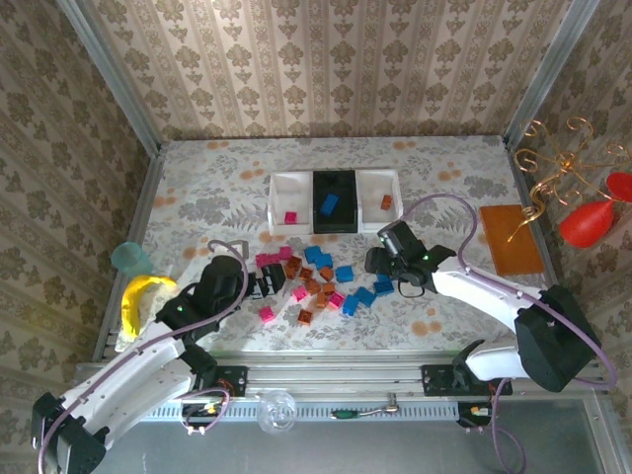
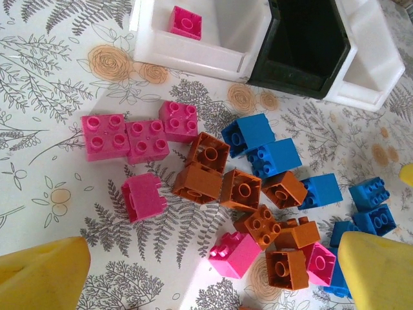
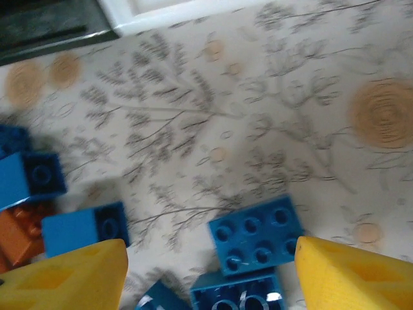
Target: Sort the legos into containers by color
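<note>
the right gripper (image 3: 210,255) hangs low over the worktop (image 3: 271,116), its yellow fingers (image 3: 71,278) spread apart and grasping nothing. a blue lego (image 3: 256,236) with two rows of studs lies flat between them, touching neither finger as far as i can tell. its long axis runs roughly from one finger toward the other, slightly tilted. closing now would likely catch it by the short ends, and a small turn of the wrist might give a surer hold across the narrow sides. other blue legos (image 3: 84,229) lie just beside it, near enough to be nudged.

the black tray (image 1: 342,223), the middle of three, holds one blue brick, so i judge this lego belongs there. it sits near, ahead and to the left of the right gripper. the left white tray (image 1: 286,193) holds a pink brick and the right white tray (image 1: 375,188) an orange-brown one.

the left gripper (image 2: 210,258) is released too, fingers wide, over the pink and orange-brown side of the pile (image 1: 314,284). the right arm is the nearer one to the blue legos.

the worktop wears a pale cloth printed with ferns and flowers. patterned wallpaper closes in three sides, and a flat orange-brown mat (image 1: 512,240) lies well apart on the right.
</note>
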`<state>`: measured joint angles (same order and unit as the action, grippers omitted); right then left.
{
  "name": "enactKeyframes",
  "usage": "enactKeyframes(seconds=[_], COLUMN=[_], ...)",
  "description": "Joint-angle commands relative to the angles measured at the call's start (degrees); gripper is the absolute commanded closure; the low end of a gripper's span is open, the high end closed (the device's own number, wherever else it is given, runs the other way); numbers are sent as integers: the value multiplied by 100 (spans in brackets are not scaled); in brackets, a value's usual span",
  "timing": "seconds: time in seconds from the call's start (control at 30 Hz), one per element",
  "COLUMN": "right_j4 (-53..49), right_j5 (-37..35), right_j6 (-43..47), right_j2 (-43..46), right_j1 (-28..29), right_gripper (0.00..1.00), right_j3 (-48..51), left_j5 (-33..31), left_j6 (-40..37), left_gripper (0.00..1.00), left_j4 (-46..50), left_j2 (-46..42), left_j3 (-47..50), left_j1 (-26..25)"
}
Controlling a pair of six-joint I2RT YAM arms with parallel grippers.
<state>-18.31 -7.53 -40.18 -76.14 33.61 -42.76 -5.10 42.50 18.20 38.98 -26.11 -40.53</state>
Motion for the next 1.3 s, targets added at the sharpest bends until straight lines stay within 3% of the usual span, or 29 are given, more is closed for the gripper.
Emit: enactKeyframes(seconds=[0.0,0.13,0.67,0.97,1.27], right_j4=[480,217,383,406,601], right_j5=[375,-83,103,179,439], right_j6=[611,785,657,652,782], right_j2=[-149,-791,-2154,-2336,-1672], right_j1=[420,911,986,958,685], right_gripper=[21,20,30,38,57], right_j3=[-269,-748,-1322,-1291,-993], left_j5=[64,71,62,52,1], left_j6=[82,104,165,154,112], left_gripper=[0,0,0,0,0], left_j4=[-122,-137,-52,0,85], left_j2=[-13,-39,-144,-172,-171], left_j3=[101,150,264,247,176], left_j1=[-20,-19,-9,-5,7])
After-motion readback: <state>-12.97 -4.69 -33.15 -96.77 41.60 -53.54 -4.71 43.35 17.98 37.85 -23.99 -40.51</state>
